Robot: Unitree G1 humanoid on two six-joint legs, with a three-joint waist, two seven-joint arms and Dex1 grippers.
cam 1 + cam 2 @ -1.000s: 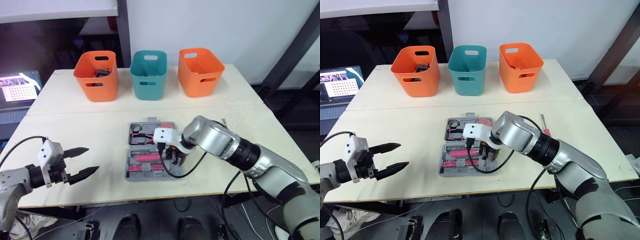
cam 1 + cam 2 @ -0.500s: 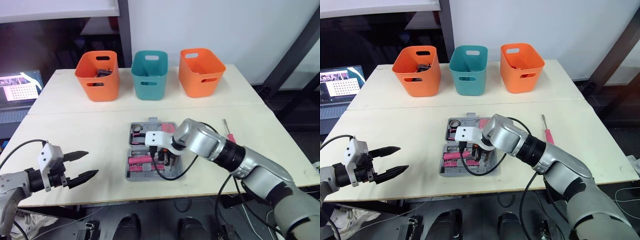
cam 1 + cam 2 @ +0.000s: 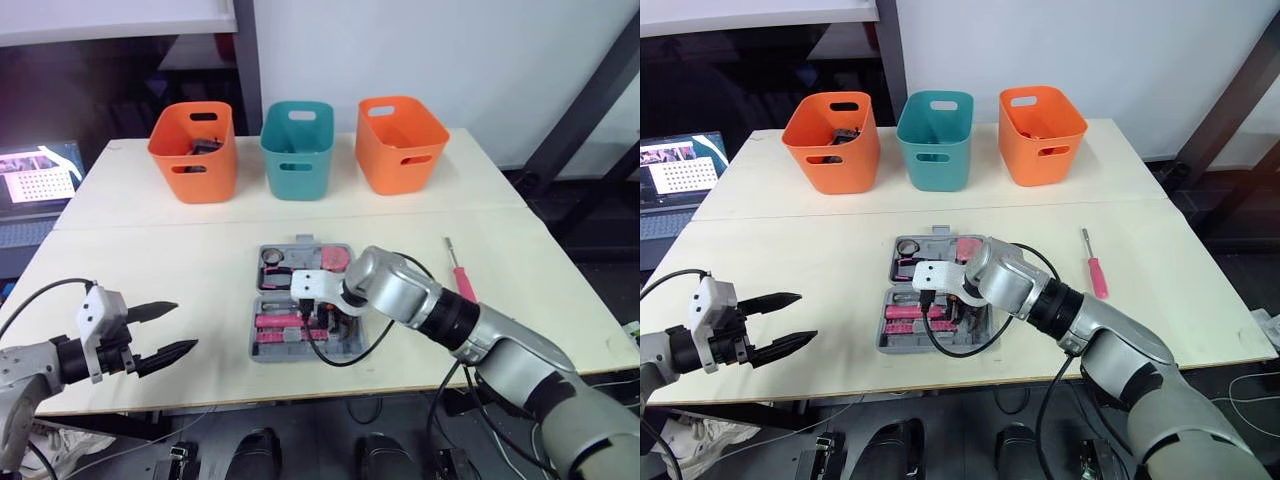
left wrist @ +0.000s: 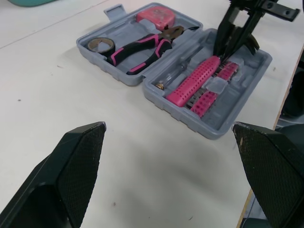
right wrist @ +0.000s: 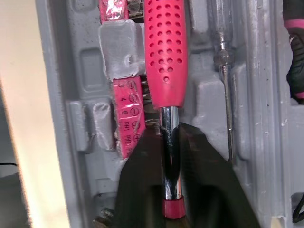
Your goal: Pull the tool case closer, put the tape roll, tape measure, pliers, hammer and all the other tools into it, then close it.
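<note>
**Right gripper pinching a tool shaft inside the open case**

We see the right gripper [image 5: 171,140] down in the near half of the open tool case [image 4: 190,126]. Its two black fingers [image 5: 142,185] are closed on the chrome shaft of the pink-handled tool [image 4: 192,80], which lies in its moulded slot. Just beside that tool lie a pink bit holder [image 4: 211,92] and a slim clear-shafted screwdriver [image 5: 223,61].

The left gripper [image 3: 185,324] hovers over the near left edge of the table [image 3: 180,250], fingers spread wide and holding nothing, well apart from the case.

The case sits in the middle of the pale table, nearer the front edge. A loose pink-handled screwdriver [image 3: 462,280] lies on the table to its right, apart from it. Behind the table are a white wall and a dark slanted beam on the right. A lit laptop [image 3: 35,185] stands off the left end.

The far half of the case holds the tape roll [image 4: 100,45], the pliers [image 4: 137,47] and the tape measure [image 4: 154,15]. Along the far edge stand a left orange basket [image 3: 195,160] holding something dark, a teal basket [image 3: 297,160] and a right orange basket [image 3: 400,155].
</note>
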